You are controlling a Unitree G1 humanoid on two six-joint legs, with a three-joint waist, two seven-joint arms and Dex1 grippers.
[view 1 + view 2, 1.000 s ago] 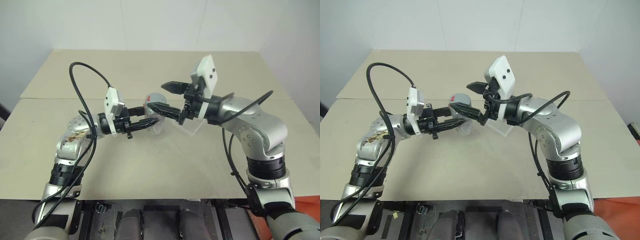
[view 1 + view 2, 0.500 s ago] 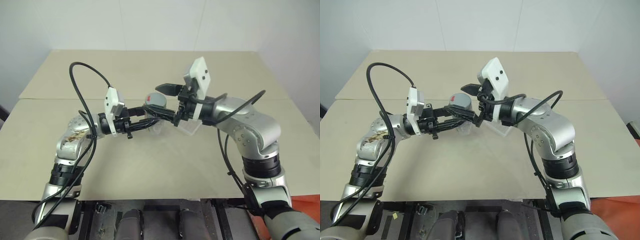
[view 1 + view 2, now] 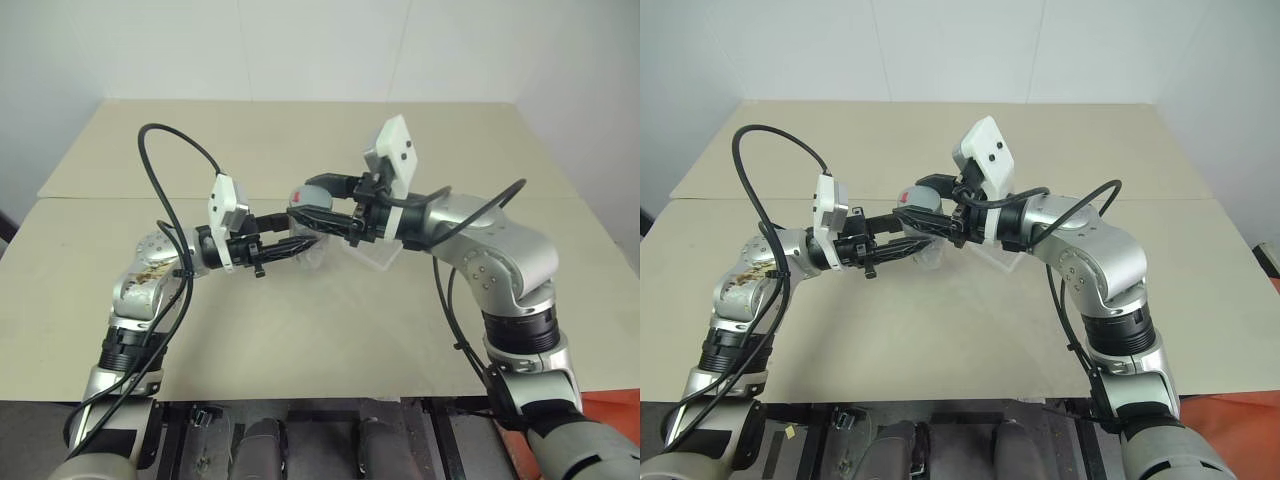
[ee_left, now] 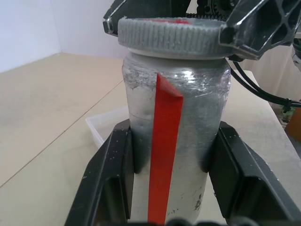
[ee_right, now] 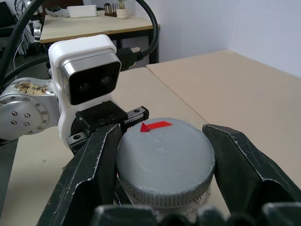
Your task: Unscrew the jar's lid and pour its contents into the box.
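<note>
So the right gripper (image 5: 164, 155) has its two black fingers (image 5: 89, 165) clamped on either side of the lid (image 5: 164, 150), the ribbed grey cap with a little red mark on top. You can see the pads pressed against the cap's edge from the right wrist view. The left gripper (image 4: 171, 174) has its fingers (image 4: 110, 179) squeezed shut on the jar (image 4: 176, 122) lower down, on the silvery body, with a red strip of label running up between them. The jar is upright and held up in the air above the worktop (image 3: 300, 320), roughly in the middle between the two arms, lid on.

Both arms reach in level from opposite sides, left one from the left, right one from the right, and they meet at the jar.

The box (image 3: 375, 257), the clear plastic tray, sits on the worktop just below and slightly to the right of the jar, partly hidden behind the right gripper. Can't tell what's inside the jar from here.
</note>
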